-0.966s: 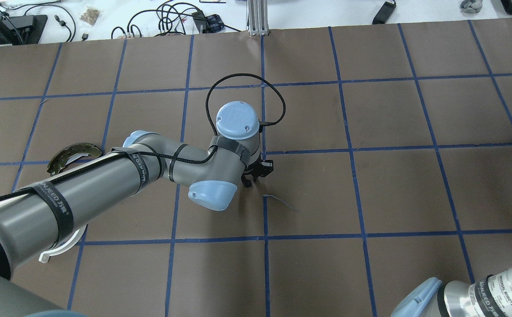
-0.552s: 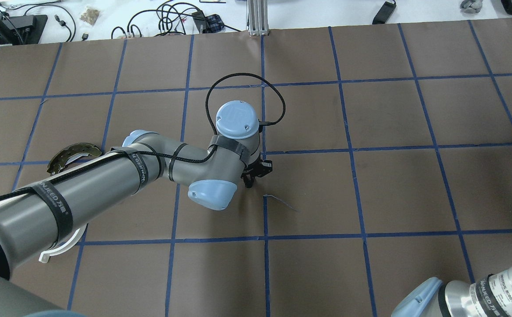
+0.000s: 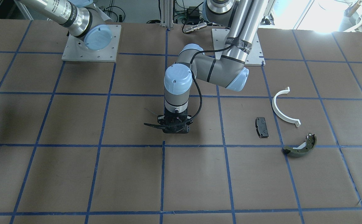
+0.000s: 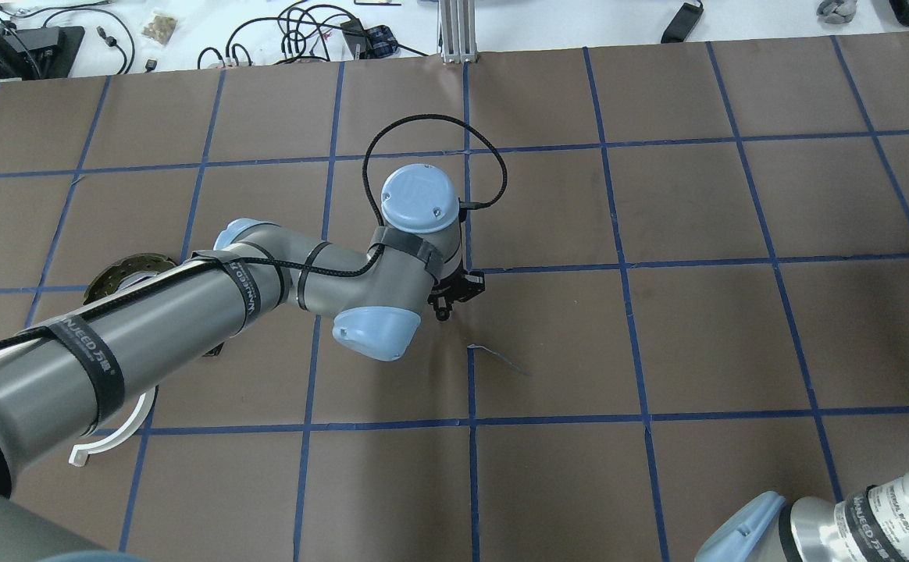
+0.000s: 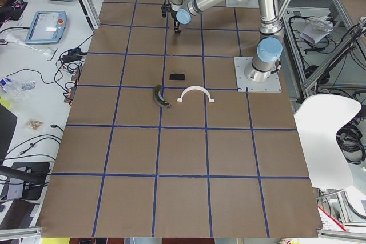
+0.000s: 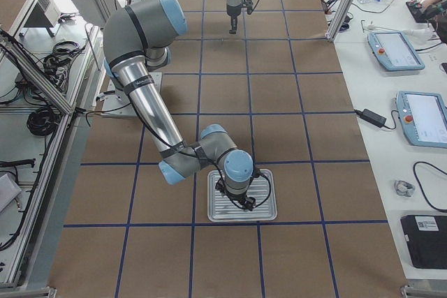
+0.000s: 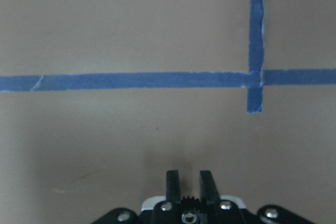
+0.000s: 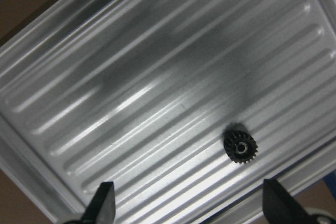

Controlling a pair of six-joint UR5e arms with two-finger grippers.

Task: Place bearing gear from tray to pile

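the little black gear (image 8: 240, 144) lies flat in the silver tray (image 8: 105, 77), near one edge. our right claw (image 8: 188, 195) hangs just above, wide open and empty, ready to drop around it. our left claw (image 7: 189, 177) is nearly closed on something small and black. the pile (image 3: 262, 127) is far off.

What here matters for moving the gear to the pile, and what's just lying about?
Job: gear; tray; pile: arc, pad, shoe; open right gripper.
Lying about: cables; pendants; chair; bottle.
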